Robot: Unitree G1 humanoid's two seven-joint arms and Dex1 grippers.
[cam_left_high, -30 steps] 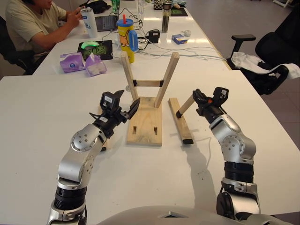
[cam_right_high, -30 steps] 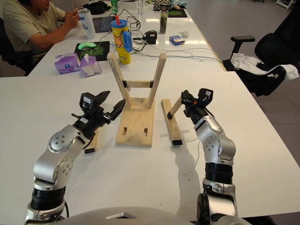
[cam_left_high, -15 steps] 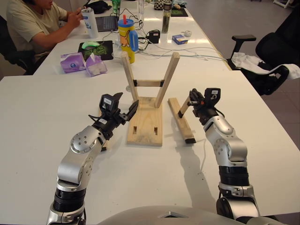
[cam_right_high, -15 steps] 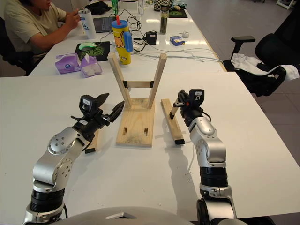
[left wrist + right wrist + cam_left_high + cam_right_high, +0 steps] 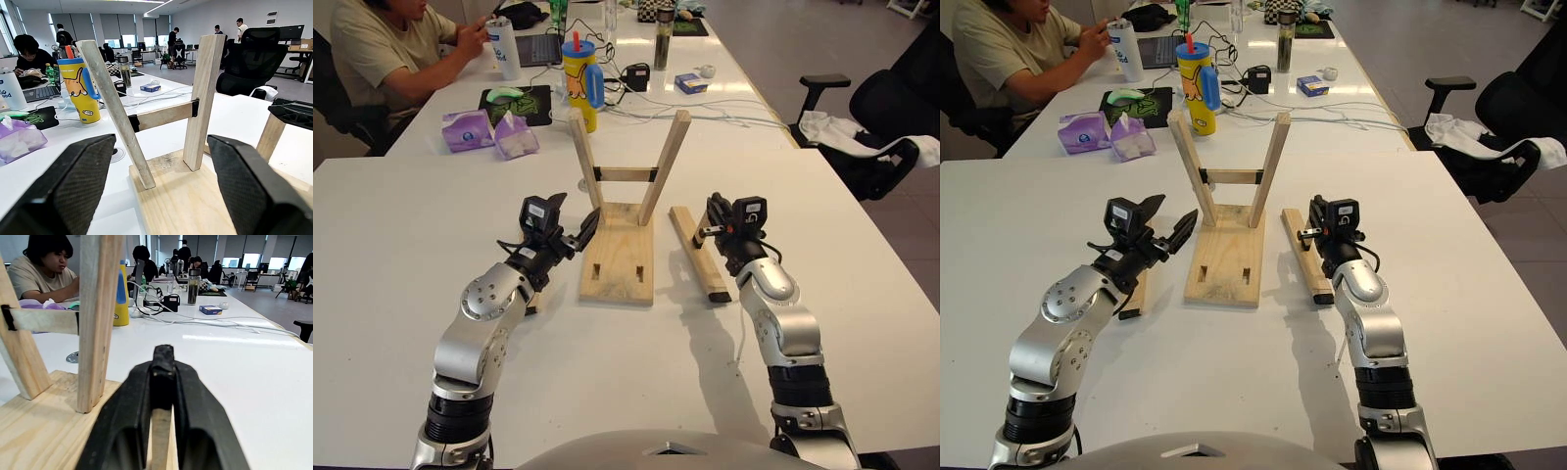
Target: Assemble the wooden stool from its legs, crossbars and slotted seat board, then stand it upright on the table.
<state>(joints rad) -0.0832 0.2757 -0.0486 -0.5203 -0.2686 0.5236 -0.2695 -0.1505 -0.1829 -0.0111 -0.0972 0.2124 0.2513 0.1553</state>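
Note:
The slotted seat board (image 5: 617, 257) lies flat on the white table. Two legs (image 5: 584, 162) (image 5: 666, 166) joined by a crossbar (image 5: 625, 174) stand up from its far end. My left gripper (image 5: 572, 221) hovers open just left of the board, nothing between its pads (image 5: 73, 191). Right of the board a second leg frame (image 5: 700, 262) lies on the table. My right gripper (image 5: 713, 223) is shut on that frame's raised wooden piece (image 5: 160, 435), close beside the standing leg (image 5: 98, 318). A loose wooden piece (image 5: 1133, 294) lies under my left forearm.
At the back stand a yellow cup (image 5: 578, 83), two tissue packs (image 5: 465, 130), cables and a bottle (image 5: 659, 41), with a seated person at the far left. An office chair (image 5: 881, 117) stands off the right table edge. Bare tabletop lies near me.
My right gripper has swung left toward the seat board, bringing the held wooden piece from a rightward lean to nearly upright. The left arm has barely moved.

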